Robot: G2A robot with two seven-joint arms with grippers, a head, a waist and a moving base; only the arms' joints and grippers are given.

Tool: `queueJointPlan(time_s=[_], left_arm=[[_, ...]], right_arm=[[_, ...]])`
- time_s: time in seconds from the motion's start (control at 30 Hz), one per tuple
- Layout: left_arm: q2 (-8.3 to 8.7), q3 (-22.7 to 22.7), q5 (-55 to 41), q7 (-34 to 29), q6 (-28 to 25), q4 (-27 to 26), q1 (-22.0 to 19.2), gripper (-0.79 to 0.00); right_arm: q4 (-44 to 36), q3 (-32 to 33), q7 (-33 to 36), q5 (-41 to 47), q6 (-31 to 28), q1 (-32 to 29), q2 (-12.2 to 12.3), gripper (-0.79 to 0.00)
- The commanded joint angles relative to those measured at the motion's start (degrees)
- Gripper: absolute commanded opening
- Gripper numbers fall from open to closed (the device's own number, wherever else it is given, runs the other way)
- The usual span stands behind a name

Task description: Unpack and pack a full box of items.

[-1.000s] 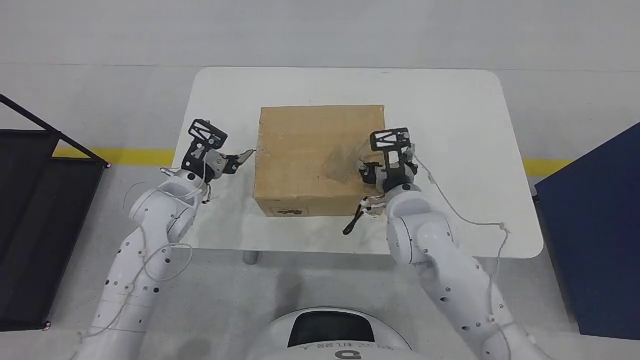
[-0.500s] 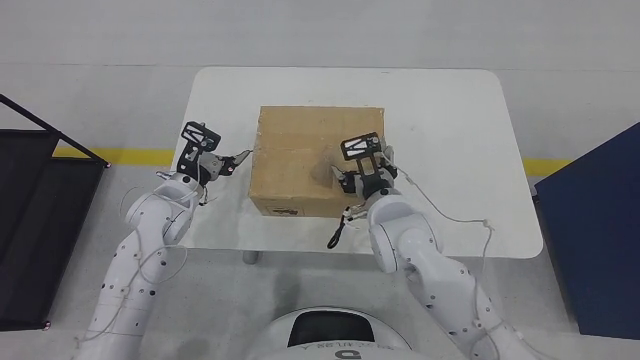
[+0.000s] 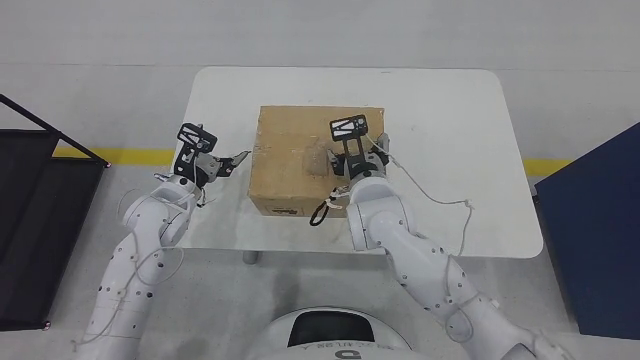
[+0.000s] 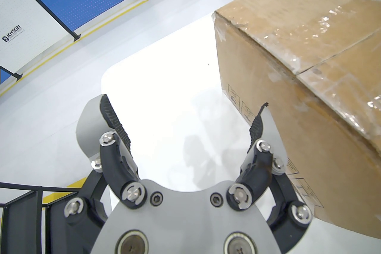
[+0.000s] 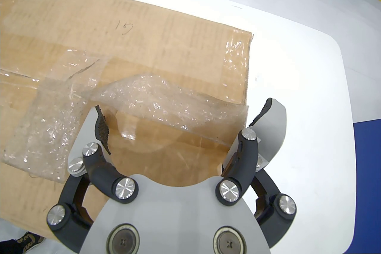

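Note:
A closed brown cardboard box [image 3: 300, 150] stands in the middle of the white table [image 3: 450, 130]. Clear tape runs along its top seam, and a loose, crinkled strip of tape [image 5: 166, 106] lifts off the lid near the box's right edge. My right gripper [image 3: 358, 160] hovers open over the right part of the lid, its fingers [image 5: 101, 124] straddling the loose tape without touching it. My left gripper [image 3: 237, 159] is open beside the box's left wall [image 4: 282, 118], a short gap away and holding nothing.
A black rack [image 3: 30, 210] stands on the floor to the left of the table and a blue panel [image 3: 600, 230] to the right. Bare table surface lies to the right of the box and behind it.
My right gripper has moved left from the box's right edge to a spot over the lid. The left gripper has drifted slightly away from the box.

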Motion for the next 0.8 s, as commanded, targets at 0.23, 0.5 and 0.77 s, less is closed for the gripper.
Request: queueJointPlan(time_s=[0.23, 0.5, 0.77], left_arm=[[0.20, -0.7, -0.3, -0.1, -0.3, -0.5, 0.0, 0.000], [0.29, -1.0, -0.9, 0.2, -0.6, -0.7, -0.3, 0.000], [0.43, -2.1, -2.2, 0.8, -0.5, -0.7, 0.1, 0.000]], right_arm=[[1.2, -2.9, -0.4, -2.1, 1.1, 2.2, -2.1, 0.000], [3.6, -6.6, 0.0, 0.6, 2.4, 8.9, -5.4, 0.000], [2.4, -9.4, 0.1, 0.3, 3.4, 13.0, -8.3, 0.000]])
